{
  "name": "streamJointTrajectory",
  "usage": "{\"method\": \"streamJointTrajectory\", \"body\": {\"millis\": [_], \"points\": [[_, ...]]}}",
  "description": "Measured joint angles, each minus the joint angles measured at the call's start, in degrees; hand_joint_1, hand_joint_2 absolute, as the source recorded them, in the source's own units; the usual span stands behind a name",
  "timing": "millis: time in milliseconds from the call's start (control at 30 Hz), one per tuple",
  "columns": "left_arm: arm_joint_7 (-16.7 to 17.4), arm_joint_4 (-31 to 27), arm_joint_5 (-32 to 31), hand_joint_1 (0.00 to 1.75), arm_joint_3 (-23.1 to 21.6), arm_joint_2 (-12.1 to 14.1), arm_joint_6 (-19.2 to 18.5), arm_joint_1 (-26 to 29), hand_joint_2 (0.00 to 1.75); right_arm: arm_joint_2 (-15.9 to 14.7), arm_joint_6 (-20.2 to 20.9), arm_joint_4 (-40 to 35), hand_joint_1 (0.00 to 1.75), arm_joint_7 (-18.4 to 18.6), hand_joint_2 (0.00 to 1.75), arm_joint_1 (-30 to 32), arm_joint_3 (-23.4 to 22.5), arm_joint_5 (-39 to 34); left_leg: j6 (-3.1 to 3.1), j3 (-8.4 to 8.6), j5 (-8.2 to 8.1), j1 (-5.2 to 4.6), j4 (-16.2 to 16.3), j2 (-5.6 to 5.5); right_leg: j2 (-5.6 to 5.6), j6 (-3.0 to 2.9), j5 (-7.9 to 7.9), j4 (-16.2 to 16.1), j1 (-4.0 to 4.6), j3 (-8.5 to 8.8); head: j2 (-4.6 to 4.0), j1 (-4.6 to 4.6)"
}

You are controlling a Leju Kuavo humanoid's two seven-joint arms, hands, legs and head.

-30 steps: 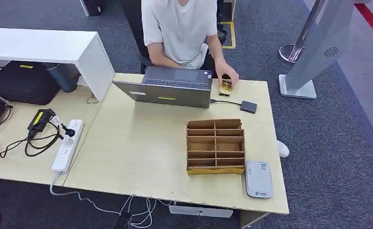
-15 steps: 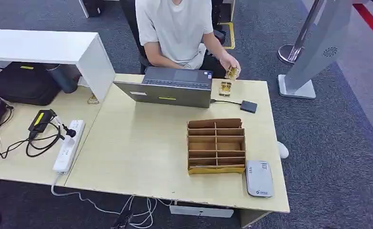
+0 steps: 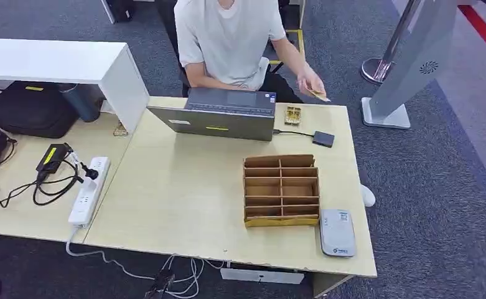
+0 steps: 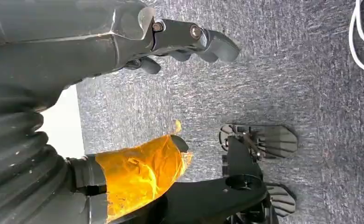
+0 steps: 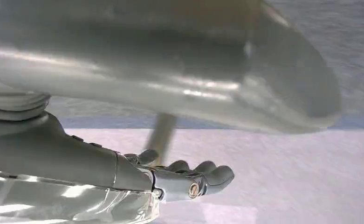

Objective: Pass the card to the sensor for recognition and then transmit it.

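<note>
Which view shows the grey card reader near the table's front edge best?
The head view: the card reader lies flat on the table, whole and unobstructed, beside the cardboard organizer. Both wrist views look at floor and the robot's own hands, not the reader.

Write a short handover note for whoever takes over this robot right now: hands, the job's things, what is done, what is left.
Left hand: empty, fingers apart, hanging over grey carpet.
Right hand: empty, in a blurred view.
A seated person's hand holds a thin gold card above the desk's far edge. A small stack of gold cards lies beside the grey laptop.
The grey-white card reader beside the cardboard organizer is probably the sensor.
Done: nothing by the robot.
Left: take the card, present it to the sensor, pass it on.
</note>
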Motion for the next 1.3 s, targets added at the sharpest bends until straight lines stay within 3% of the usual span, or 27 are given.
{"method": "streamJointTrajectory", "body": {"millis": [300,400,433,567,667,733,800,933,1100,1233,1300], "points": [[0.00,0.00,-0.24,0.00,0.00,-0.02,0.00,-0.26,1.75,-0.65,0.19,-0.15,0.00,-0.70,0.00,-5.17,0.00,-0.37,0.00,-0.05,0.00,0.01,0.02,-0.11,-0.10,0.00,-0.01,0.00,0.02,0.00,0.00,-0.02],[0.00,0.00,-0.35,0.00,0.00,-0.02,0.04,-0.27,1.75,-0.63,1.16,-0.17,0.00,-3.63,0.00,-6.56,-0.07,-2.17,0.00,-0.14,-0.01,0.00,0.00,-0.09,-0.07,0.00,0.00,0.02,0.01,-0.03,0.00,0.00],[0.00,0.00,-0.44,0.00,0.00,-0.02,0.07,-0.30,1.75,-0.52,2.07,-0.20,0.00,-4.97,1.75,-7.72,-0.17,-3.34,0.00,-0.15,0.00,-0.02,0.00,-0.04,-0.02,-0.01,0.02,0.03,-0.01,-0.07,0.00,-0.06],[0.11,0.02,-1.22,0.00,0.00,-0.11,0.09,-1.10,1.75,0.66,6.01,-0.61,0.00,-9.53,1.75,-14.26,-1.75,-9.30,0.03,-0.13,0.13,0.00,0.00,-0.01,0.00,0.03,0.11,0.04,0.01,-0.09,0.00,0.00],[0.94,0.04,-2.12,0.00,-0.15,-0.24,0.42,-1.77,1.75,2.98,12.16,-0.66,0.00,-10.95,1.75,-19.93,-2.86,-13.40,-0.05,-0.13,0.25,0.02,0.00,0.00,0.03,-0.04,0.20,0.08,0.03,-0.12,0.00,-0.02],[1.18,0.07,-2.69,0.00,-0.35,-0.37,0.57,-2.37,1.75,4.97,15.78,-0.70,0.00,-12.05,1.75,-23.32,-2.91,-13.04,-0.07,-0.20,0.31,0.03,-0.01,-0.01,0.02,-0.07,0.26,0.11,0.04,-0.16,0.00,-0.02],[1.25,0.07,-3.21,0.00,-0.70,-0.63,0.77,-2.83,1.75,7.87,16.85,-1.12,0.00,-13.66,1.75,-26.61,-2.03,-10.64,-0.14,-0.20,0.36,0.03,-0.01,-0.01,0.03,-0.09,0.28,0.17,0.05,-0.20,0.00,-0.02],[1.60,0.09,-3.63,0.00,-1.14,-1.14,1.11,-3.37,1.75,14.63,16.34,-2.19,0.00,-16.00,1.75,-30.92,3.44,-4.98,-0.21,-0.18,0.40,0.11,-0.02,0.04,0.12,-0.14,0.31,0.21,0.10,-0.27,0.00,-0.02],[-0.15,0.11,-3.58,0.00,-1.42,-1.71,-0.46,-3.73,1.75,22.71,13.16,-4.15,0.00,-15.93,1.75,-33.62,14.07,-1.64,-0.27,-0.19,0.44,0.18,-0.02,-0.02,0.10,-0.17,0.30,0.21,0.12,-0.36,0.00,-0.02],[-0.48,0.20,-3.63,0.00,-1.42,-1.88,-0.67,-3.66,1.75,24.65,12.40,-5.37,0.00,-16.06,1.75,-33.99,19.36,-3.91,-0.33,-0.36,0.48,0.19,-0.02,-0.21,-0.10,-0.17,0.30,0.20,0.21,-0.35,0.00,0.00],[-1.99,0.24,-3.56,0.00,-1.42,-1.92,-1.60,-3.67,1.75,25.31,8.56,-6.30,0.00,-16.70,1.75,-33.83,22.34,-1.66,-0.33,-0.39,0.48,0.17,-0.02,-0.20,-0.10,-0.16,0.30,0.18,0.19,-0.36,0.00,0.00]]}}
